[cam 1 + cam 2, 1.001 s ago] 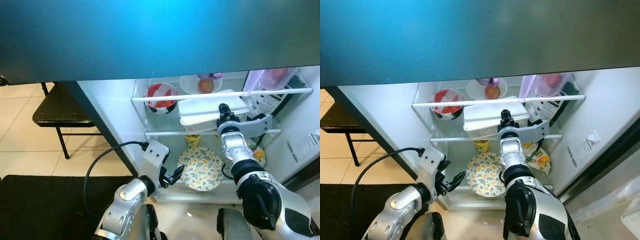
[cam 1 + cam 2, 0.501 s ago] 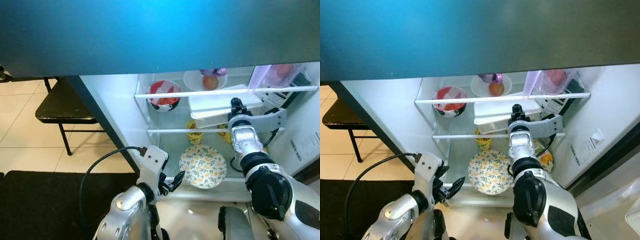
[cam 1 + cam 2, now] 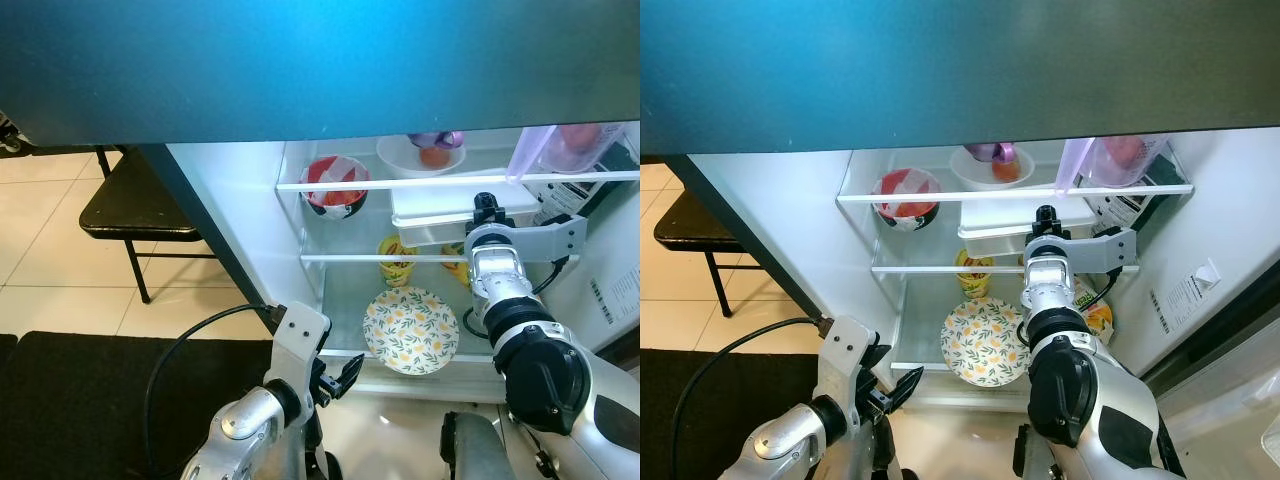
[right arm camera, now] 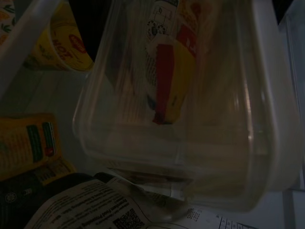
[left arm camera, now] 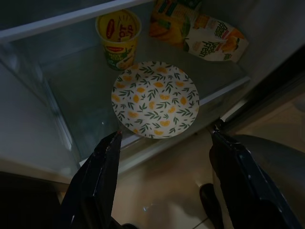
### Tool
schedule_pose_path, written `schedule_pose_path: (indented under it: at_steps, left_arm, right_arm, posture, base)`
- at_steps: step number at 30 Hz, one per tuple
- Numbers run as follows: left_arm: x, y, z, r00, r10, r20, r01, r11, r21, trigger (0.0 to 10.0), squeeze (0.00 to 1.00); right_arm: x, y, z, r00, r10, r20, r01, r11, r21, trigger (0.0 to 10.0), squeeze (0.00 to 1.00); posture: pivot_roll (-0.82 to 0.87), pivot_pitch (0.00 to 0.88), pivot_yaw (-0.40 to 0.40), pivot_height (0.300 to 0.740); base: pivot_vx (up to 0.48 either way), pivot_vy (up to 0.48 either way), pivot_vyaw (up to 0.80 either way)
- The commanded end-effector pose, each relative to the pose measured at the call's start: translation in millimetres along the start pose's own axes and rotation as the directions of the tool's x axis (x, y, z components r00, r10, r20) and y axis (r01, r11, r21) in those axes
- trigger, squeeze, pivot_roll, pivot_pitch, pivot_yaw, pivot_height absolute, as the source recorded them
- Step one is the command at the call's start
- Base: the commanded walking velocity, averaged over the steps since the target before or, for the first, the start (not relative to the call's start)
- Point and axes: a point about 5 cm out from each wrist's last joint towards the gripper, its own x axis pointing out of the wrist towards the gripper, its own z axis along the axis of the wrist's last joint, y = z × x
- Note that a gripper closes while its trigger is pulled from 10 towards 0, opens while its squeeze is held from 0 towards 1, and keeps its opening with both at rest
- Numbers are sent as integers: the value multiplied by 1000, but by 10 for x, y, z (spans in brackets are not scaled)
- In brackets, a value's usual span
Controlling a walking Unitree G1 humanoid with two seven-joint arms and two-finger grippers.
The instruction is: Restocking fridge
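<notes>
Risk of tipping: clear lidded container (image 3: 1025,232) resting on the middle glass shelf (image 3: 930,269) with the right gripper (image 3: 1045,222) pressed up against its front edge, and a crooked push or a snag on withdrawal likely to slide it askew or drag it off the shelf lip onto the floral plate (image 3: 411,330) directly beneath. Impossible to tell from these views whether the right fingers are parted or clamped on the box; too close and too dark in the wrist view. Through the container wall (image 4: 190,105), a red and yellow label, probably a packet behind rather than inside, though hard to say. Just beyond and below the right gripper, a yellow noodle cup (image 3: 396,257) and an orange juice pouch (image 5: 217,40), both on the bottom level with the plate. Above the gripper, on the top shelf, a white bowl holding a fruit (image 3: 435,156); on the middle shelf, beside the container, a red-and-white bowl. Left gripper (image 5: 164,143) spread wide, holding nothing, hovering low before the fridge floor with the plate between its fingertips' line of sight. Second hazard: left arm's cable (image 3: 195,345) looping near the door (image 3: 205,230).
</notes>
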Motion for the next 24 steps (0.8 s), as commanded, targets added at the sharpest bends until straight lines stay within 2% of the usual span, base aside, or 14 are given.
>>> schedule_pose_path:
  at_steps: [1,2,4,5,6,13,14,16,17,20,22,23,24]
  left_arm:
    - [-49,4,-60,999,6,-34,-6,1000,2,10000,0]
    - [-53,-1,-63,999,6,-37,-6,1000,1,10000,0]
    - [-45,-13,-66,999,5,-42,-6,1000,-1,10000,0]
    - [-45,-13,-66,999,5,-42,-6,1000,-1,10000,0]
    - [-40,-16,-65,999,5,-43,-5,1000,-1,10000,0]
    - [-11,-19,-57,999,7,-41,-7,1000,-1,10000,0]
    - [-9,-20,-60,999,7,-41,-7,1000,-3,10000,0]
    - [-6,-21,-62,999,7,-41,-7,1000,-4,10000,0]
    - [1,-26,-63,999,6,-41,-6,1000,-6,10000,0]
    - [25,-37,-64,999,3,-37,-3,1000,-12,10000,0]
    - [37,-45,-65,999,0,-34,-1,1000,-17,10000,0]
    - [37,-45,-65,999,0,-34,-1,1000,-17,10000,0]
    - [52,-57,-69,999,-4,-32,4,1000,-20,10000,0]
  right_arm:
    - [-85,-307,-164,989,-139,-59,135,989,-63,10000,31]
    - [-90,-286,-201,990,-124,-73,119,990,-69,10000,247]
    - [-99,-254,-258,989,-106,-100,97,991,-94,10000,929]
    - [-99,-254,-258,989,-106,-100,97,991,-94,10000,929]
    - [-101,-247,-270,989,-102,-105,91,991,-102,10000,1000]
    - [-88,-198,-261,992,-68,-111,57,994,-97,10000,1000]
    - [-75,-172,-233,993,-54,-104,43,993,-108,10000,682]
    - [-67,-155,-212,994,-44,-99,33,993,-116,10000,682]
    - [-53,-138,-169,996,-37,-84,24,989,-143,10000,0]
    - [-12,-101,-7,999,-26,-21,20,969,-245,10000,0]
    - [8,-75,93,999,-26,22,31,942,-333,10000,0]
    - [8,-75,93,999,-26,22,31,942,-333,10000,0]
    - [23,-50,166,998,-29,53,48,914,-403,10000,0]
  posture:
    - [206,310,98,606]
    - [206,310,98,606]
    - [196,305,95,606]
    - [196,305,95,606]
    - [196,305,95,606]
    - [176,297,87,606]
    - [172,296,87,606]
    - [168,296,86,606]
    - [156,297,82,606]
    - [139,296,77,606]
    - [120,296,74,606]
    - [120,296,74,606]
    - [107,295,70,606]
  base:
    - [0,0,0]
    - [0,0,0]
    - [0,0,0]
    - [0,0,0]
    - [0,0,0]
    - [0,0,0]
    - [0,0,0]
    - [0,0,0]
    - [0,0,0]
    - [0,0,0]
    - [0,0,0]
    - [0,0,0]
    - [0,0,0]
